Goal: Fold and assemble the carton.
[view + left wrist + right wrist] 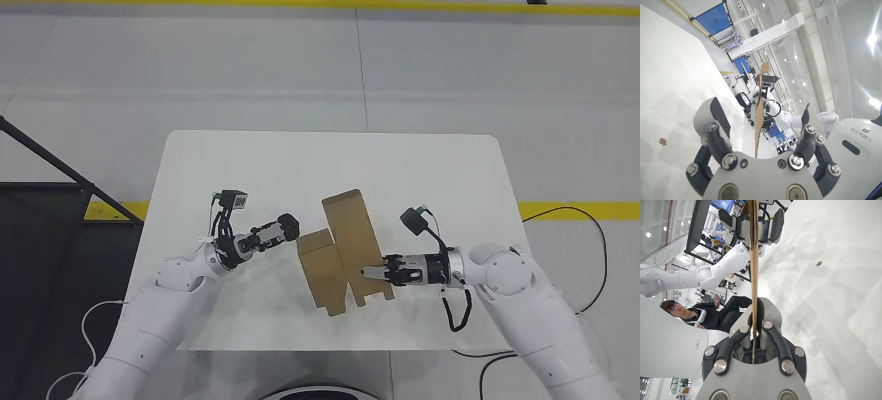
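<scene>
The carton [340, 255] is an unassembled, flattened piece of brown cardboard located over the front-middle area of the white counter [300, 165], between the two arms. In the top view its broad face is turned toward the camera, with one long panel extending toward the far side of the counter and shorter flaps at the near end. Both wrist views show the cardboard edge-on, with a visible gap between it and the counter surface. The right hand [755, 313] is pressed together on the carton, pinching one edge of the cardboard between its dark pads; in the top view this grip sits at the carton's right near corner. The left hand [762, 115] is spread wide, with both fingers well apart and nothing between the pads. It sits just beside the carton's left edge and points at that edge; contact with the cardboard cannot be determined. A small brown scrap [662, 141] lies on the counter surface, well apart from the carton and from both hands.
</scene>
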### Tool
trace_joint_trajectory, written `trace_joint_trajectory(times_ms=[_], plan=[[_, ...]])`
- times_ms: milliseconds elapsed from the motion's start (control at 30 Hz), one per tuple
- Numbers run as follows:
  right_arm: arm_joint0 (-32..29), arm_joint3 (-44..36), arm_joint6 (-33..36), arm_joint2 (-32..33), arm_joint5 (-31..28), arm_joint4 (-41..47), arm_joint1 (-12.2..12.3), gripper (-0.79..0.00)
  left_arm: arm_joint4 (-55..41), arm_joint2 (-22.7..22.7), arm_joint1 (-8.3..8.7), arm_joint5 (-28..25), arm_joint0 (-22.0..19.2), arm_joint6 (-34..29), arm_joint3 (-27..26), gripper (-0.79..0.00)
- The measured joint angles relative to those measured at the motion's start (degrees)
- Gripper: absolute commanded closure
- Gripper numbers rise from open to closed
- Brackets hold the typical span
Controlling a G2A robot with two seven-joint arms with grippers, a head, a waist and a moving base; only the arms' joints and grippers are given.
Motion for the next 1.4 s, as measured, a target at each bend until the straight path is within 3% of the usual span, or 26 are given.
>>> trace_joint_trajectory(times_ms=[167,400,767,1233,1300,1400], plan=[[-1.0,-1.3,-2.5,-0.3,2.2,-0.4,-0.1,0.000,0.8,-0.1,-0.01,0.2,0.1,0.7,-0.5,-0.785],[-0.1,-0.7,0.2,-1.4,3.6,2.1,-0.3,0.000,7.5,0.6,-0.73,-2.4,-0.1,8.9,-2.7,-0.785],[3.0,2.3,5.8,-3.4,5.8,7.5,-0.6,0.000,13.4,2.2,-1.87,-7.2,-3.6,14.3,1.0,-0.785],[5.8,4.5,6.6,-6.3,6.6,10.3,-1.2,0.000,14.4,6.3,-3.75,-8.8,-6.2,16.2,2.0,-0.782],[6.1,4.7,6.6,-6.7,6.6,10.5,-1.2,0.000,14.8,6.8,-4.06,-8.8,-6.8,16.5,2.7,-0.770],[6.5,4.9,6.6,-7.2,6.6,10.5,-1.3,0.000,15.0,7.4,-4.49,-8.8,-7.4,17.1,3.7,-0.643]])
